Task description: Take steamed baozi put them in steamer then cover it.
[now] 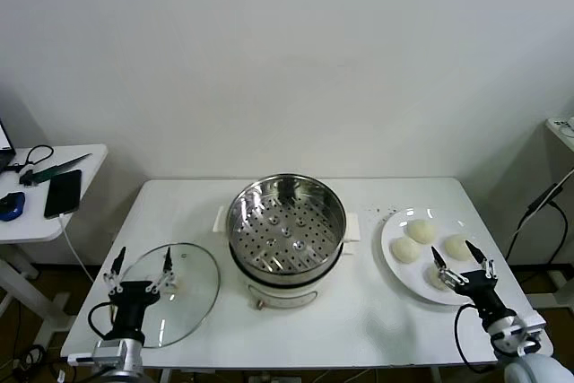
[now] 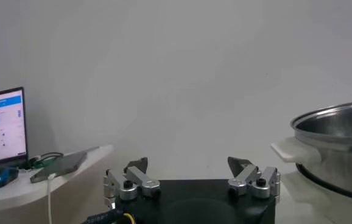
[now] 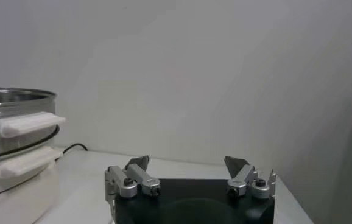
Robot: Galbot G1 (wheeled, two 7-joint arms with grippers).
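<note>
Four baozi [image 1: 419, 241] on the plate [image 1: 391, 248] lie just past my right gripper [image 1: 464, 260], both grippers wide open and empty, left gripper [image 1: 141, 269] over the cover [image 1: 193, 289]; I'd straddle one bun, squeeze lightly, then carry it to the steamer [image 1: 285, 221].

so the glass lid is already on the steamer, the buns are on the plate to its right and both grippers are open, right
Not quite. The glass lid is not on the steamer; the head view shows it lying on the table to the steamer's left, under the left gripper. The rest holds: the buns sit on the plate to its right, and both the left and the right gripper are open.
</note>
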